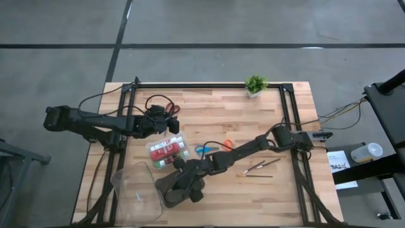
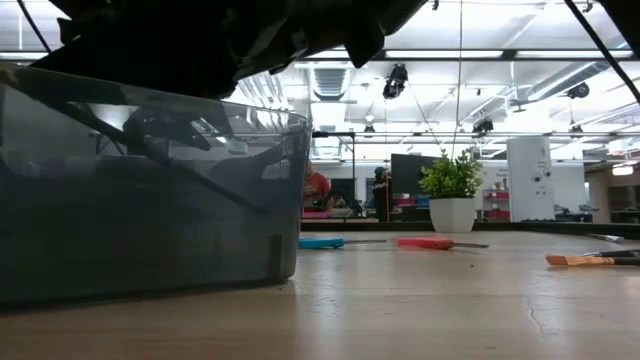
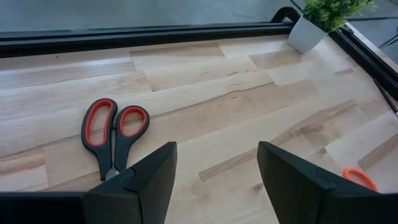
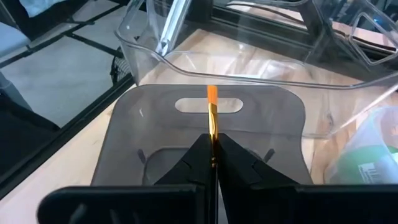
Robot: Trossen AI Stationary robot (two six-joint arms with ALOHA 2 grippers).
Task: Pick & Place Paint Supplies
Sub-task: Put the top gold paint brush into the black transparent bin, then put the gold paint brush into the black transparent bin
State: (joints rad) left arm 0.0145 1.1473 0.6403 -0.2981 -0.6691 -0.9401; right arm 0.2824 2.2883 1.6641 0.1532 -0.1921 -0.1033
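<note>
You are working in a large open lab or workshop hall, not a home. The floor (image 1: 63,69) around the wooden table (image 1: 215,107) is bare grey concrete with dark joint lines. Across the table you see a high ceiling with long strip lights (image 2: 520,55), hanging cables and exposed ducts (image 2: 330,80), and more workstations (image 2: 400,190) far behind.
</note>
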